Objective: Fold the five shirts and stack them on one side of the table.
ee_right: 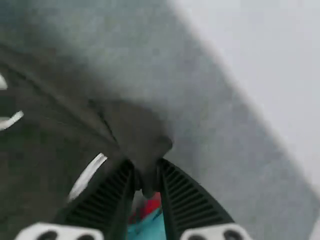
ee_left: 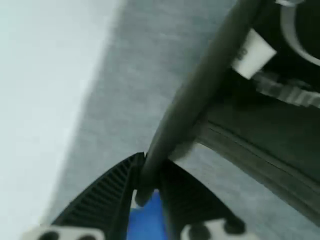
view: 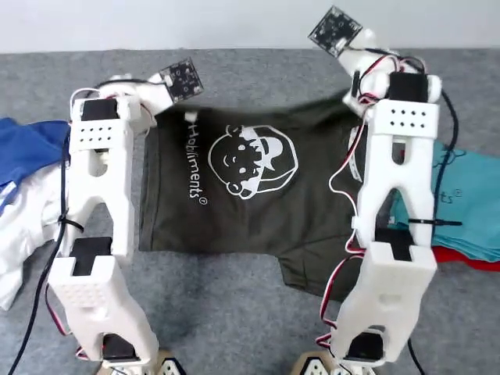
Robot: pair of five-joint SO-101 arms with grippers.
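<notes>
Two arms: the white plastic left arm [view: 98, 195] and the white plastic right arm [view: 398, 195] stood side by side over the grey felt-topped bench [view: 234, 328], one at each side of the middle shirt.
Far left: a crumpled blue cloth shirt [view: 31, 144] lay at the bench's left edge, and a rumpled white cloth shirt [view: 19, 226] touched it on the side nearer the arm bases.
Left claw [ee_left: 147, 167]: it was closed tight on a fold at the far left corner of the dark shirt, with the pinched cloth drawn into a taut ridge.
Middle: the dark olive-grey cotton shirt with a white cartoon print [view: 242, 211] lay spread print-up between the arms, one sleeve sticking out at its near right corner.
Right claw [ee_right: 145, 172]: its fingers were pressed together on a bunch of the same dark cloth at the far right corner.
Far right: a teal cloth shirt [view: 469, 195] lay at the right edge, overlapping a red cloth shirt [view: 461, 256].
</notes>
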